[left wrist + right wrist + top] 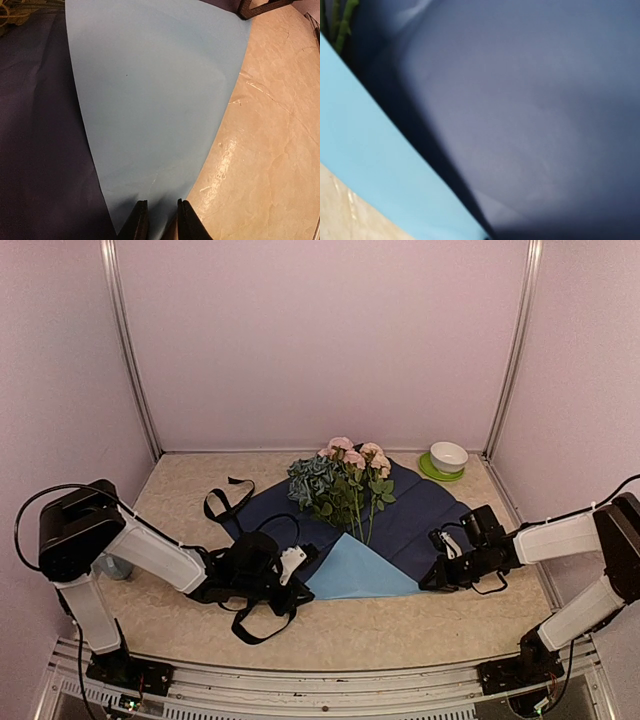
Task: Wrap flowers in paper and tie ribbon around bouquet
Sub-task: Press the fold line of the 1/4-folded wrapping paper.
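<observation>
Thin, light paper [400, 515], likely bendy and easy to crease. Spread dark side up under the flowers [340, 480], with a light blue flap folded over at the near edge. Left gripper [160, 220] slightly open, at that flap's corner. Right gripper [440, 575] shut at the paper's right edge; grip hidden. Best held by corners. Ribbon [225, 502] left of the paper.

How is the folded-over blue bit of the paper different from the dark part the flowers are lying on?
The folded flap is light blue; the dark part is navy. The flap is a small triangle at the near edge, while the dark part is far bigger. The flap lies bare on top, with the left gripper part open at its corner; the dark part carries the flowers. Both belong to one thin sheet lying on the table.
</observation>
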Robot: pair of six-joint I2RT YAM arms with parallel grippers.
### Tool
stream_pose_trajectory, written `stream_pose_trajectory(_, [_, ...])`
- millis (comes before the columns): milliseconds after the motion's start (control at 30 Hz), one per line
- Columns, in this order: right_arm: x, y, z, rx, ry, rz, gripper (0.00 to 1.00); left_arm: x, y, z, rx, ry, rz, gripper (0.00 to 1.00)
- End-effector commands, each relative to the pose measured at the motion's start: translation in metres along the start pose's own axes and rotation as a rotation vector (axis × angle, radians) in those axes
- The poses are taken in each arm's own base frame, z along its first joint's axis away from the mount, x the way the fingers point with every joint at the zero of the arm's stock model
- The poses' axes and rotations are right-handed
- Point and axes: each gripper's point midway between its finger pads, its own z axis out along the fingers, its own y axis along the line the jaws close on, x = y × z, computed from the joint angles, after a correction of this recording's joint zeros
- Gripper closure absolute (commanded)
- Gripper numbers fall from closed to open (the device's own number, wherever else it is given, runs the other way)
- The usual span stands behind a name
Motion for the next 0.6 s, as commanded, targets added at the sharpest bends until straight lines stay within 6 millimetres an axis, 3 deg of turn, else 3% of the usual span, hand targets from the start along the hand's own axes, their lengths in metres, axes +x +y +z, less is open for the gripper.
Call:
stream_pose_trajectory(0, [0.024,-0.017,0.004,0.039,0.058,0.064,1.00,0.068,0.018,-0.014,-0.091,0.208,-0.093,0.79])
stream_pose_trajectory(333, [0.031,-0.023,0.009,0.047,0.078,0.070,1.00,0.072,0.031,-0.041,-0.187,0.172,-0.166,0.78])
stream_pose_trajectory(433, [0.032,-0.022,0.008,0.048,0.079,0.065,1.00,0.060,0.037,-0.048,-0.223,0.149,-0.179,0.79])
stream_pose_trajectory(567, [0.031,-0.023,0.008,0.052,0.080,0.060,1.00,0.017,0.028,-0.067,-0.217,0.027,-0.134,0.79])
